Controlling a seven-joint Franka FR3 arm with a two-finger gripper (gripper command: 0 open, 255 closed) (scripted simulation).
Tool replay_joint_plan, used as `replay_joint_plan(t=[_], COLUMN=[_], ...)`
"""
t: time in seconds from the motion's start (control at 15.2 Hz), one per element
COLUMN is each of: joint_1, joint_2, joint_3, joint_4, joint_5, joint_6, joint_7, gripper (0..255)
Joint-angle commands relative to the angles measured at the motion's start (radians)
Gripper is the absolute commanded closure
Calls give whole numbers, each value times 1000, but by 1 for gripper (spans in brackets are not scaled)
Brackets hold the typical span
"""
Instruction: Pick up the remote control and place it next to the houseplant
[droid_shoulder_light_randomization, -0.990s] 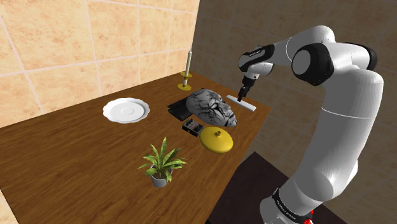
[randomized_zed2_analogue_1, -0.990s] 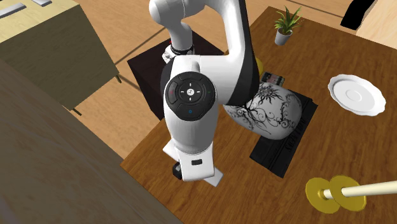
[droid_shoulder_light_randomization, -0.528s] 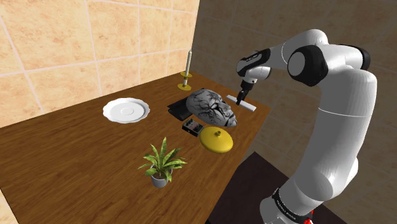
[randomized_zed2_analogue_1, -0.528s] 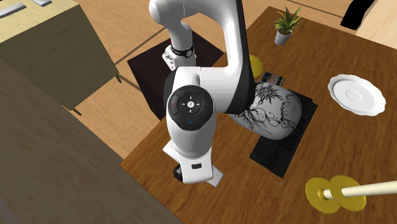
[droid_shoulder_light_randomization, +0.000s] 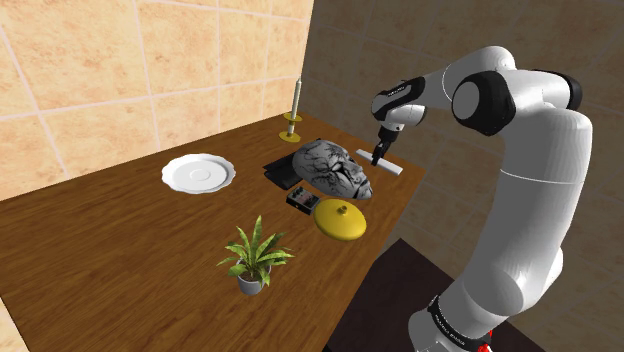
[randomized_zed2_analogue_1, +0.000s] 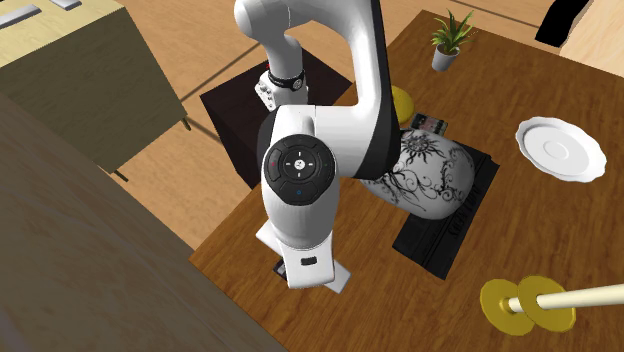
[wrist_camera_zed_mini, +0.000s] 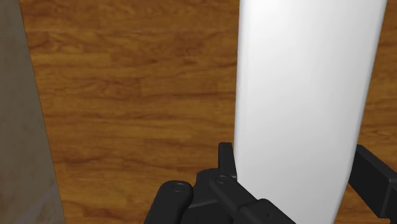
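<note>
Gripper (droid_shoulder_light_randomization: 376, 157) pinches white remote (wrist_camera_zed_mini: 305, 83) across its width, near the table (droid_shoulder_light_randomization: 120, 250) edge; a shallow hold could slip on lifting and drop it overboard.

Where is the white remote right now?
In the shoulder view the white remote lies on the table near its right edge, under the gripper, right of the patterned mask.

Tan tiled wall (droid_shoulder_light_randomization: 120, 80); grey-brown wall (droid_shoulder_light_randomization: 400, 40) adjoining; wooden table (droid_shoulder_light_randomization: 100, 260); plank floor (randomized_zed2_analogue_1: 190, 180); olive cabinet (randomized_zed2_analogue_1: 70, 80) on legs.
</note>
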Motion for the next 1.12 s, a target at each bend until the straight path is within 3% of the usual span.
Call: replay_joint_plan(t=[0.0, 0.4, 1.06], joint_1=[0, 0, 12], joint_2=[0, 0, -65], joint_3=[0, 0, -18], joint_4=[0, 0, 52], joint_5=[0, 0, -39], joint_6=[0, 0, -110], joint_7=[0, 0, 24], gripper=[255, 255, 255])
